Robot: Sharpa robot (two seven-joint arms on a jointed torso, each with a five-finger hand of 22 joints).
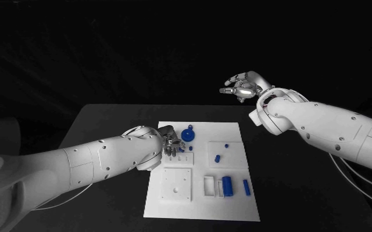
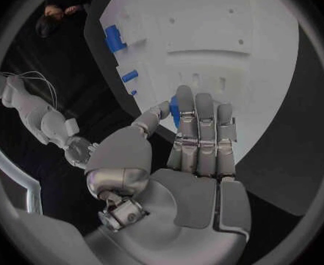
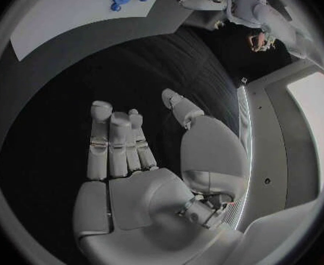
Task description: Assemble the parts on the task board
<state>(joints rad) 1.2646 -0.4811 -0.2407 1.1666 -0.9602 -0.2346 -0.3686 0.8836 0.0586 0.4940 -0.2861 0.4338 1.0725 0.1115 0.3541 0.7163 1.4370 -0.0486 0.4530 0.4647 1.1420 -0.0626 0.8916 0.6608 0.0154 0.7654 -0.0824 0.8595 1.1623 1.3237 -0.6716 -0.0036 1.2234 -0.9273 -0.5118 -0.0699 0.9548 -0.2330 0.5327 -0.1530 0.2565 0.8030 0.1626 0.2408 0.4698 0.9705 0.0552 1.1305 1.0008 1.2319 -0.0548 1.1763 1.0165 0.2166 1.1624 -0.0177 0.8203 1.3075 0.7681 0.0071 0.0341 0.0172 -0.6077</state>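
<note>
Several small blue parts (image 1: pixel 227 186) lie on the white board (image 1: pixel 233 133). Left hand (image 1: pixel 172 143) over it, possibly pinching a blue piece (image 2: pixel 174 111); grip unclear. Right hand (image 1: pixel 242 86) raised, fingers spread, empty.

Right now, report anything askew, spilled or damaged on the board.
Nothing stands out. The task board lies flat and square on the table, and the blue parts sit on it in order. The left hand is over the board; the right hand is open beyond the table's far edge.
</note>
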